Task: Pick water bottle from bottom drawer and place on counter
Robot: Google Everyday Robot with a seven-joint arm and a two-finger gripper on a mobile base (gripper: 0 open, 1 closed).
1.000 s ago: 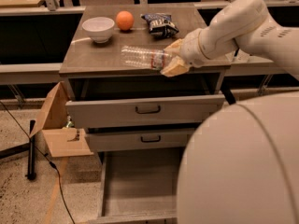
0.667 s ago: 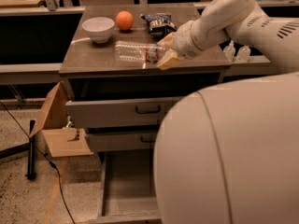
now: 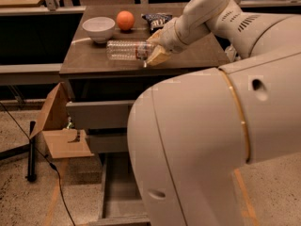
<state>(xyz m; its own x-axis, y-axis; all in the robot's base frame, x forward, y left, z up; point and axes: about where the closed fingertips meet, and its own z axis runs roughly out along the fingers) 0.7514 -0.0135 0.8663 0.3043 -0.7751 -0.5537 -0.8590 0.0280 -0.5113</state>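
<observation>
The water bottle (image 3: 123, 50) is clear and ribbed and lies on its side over the counter (image 3: 89, 62), the glossy grey-brown cabinet top. My gripper (image 3: 151, 51) is at the bottle's right end, with its tan fingers (image 3: 157, 57) opening at that end. The bottle points left toward the white bowl. The bottom drawer (image 3: 117, 192) stands pulled out at the cabinet's foot. My white arm hides most of it and the right side of the cabinet.
A white bowl (image 3: 99, 28), an orange (image 3: 125, 20) and a dark snack bag (image 3: 157, 20) sit at the counter's back. The two upper drawers (image 3: 99, 114) stick out a little. An open cardboard box (image 3: 59, 131) stands on the floor at the left, with a dark pole and cable.
My gripper has carried the bottle leftward and farther in over the counter. My arm's white body has swung in and now covers much of the right and lower view.
</observation>
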